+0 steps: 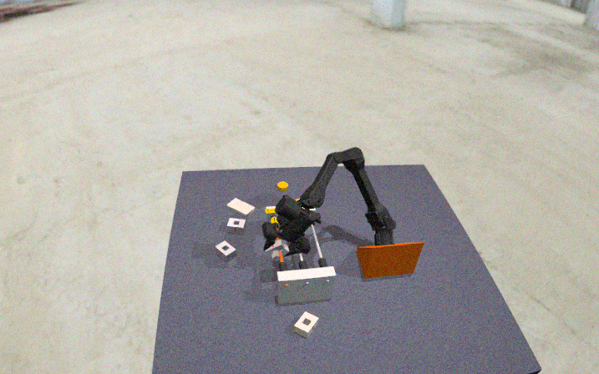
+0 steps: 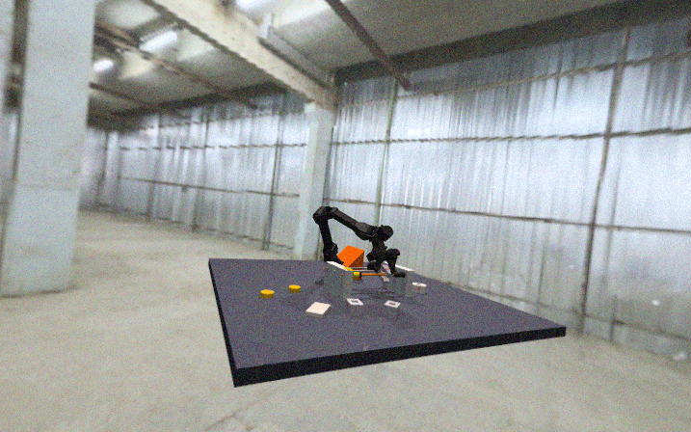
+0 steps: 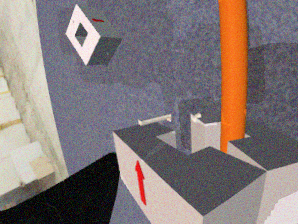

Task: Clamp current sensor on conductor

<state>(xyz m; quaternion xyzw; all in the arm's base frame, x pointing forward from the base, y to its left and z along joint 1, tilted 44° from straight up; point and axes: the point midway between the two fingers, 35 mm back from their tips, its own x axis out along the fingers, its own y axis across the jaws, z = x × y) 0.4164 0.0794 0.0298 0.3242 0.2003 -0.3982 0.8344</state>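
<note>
The split-core sensor (image 1: 279,245) (image 3: 157,187) is white with dark grey end faces, held at the orange conductor (image 1: 281,256) (image 2: 372,274) (image 3: 233,75). In the wrist view the conductor runs down between its two halves. A red arrow (image 3: 141,182) on its side face points up the image, toward the camera. My gripper (image 1: 277,250) (image 2: 385,272) is shut on the sensor, its fingers on either side; one black finger shows at the wrist view's lower left. I cannot tell whether the halves are latched. Small yellow tags (image 1: 270,210) lie near the conductors' far end; their lettering is unreadable.
Two white conductors (image 1: 317,244) run beside the orange one to a grey end panel (image 1: 304,290). White square-holed blocks (image 1: 225,249) (image 2: 355,302) (image 3: 82,34), a pale plate (image 1: 241,205) (image 2: 317,309), yellow discs (image 1: 282,186) (image 2: 266,293) and an orange panel (image 1: 389,260) (image 2: 352,256) stand around.
</note>
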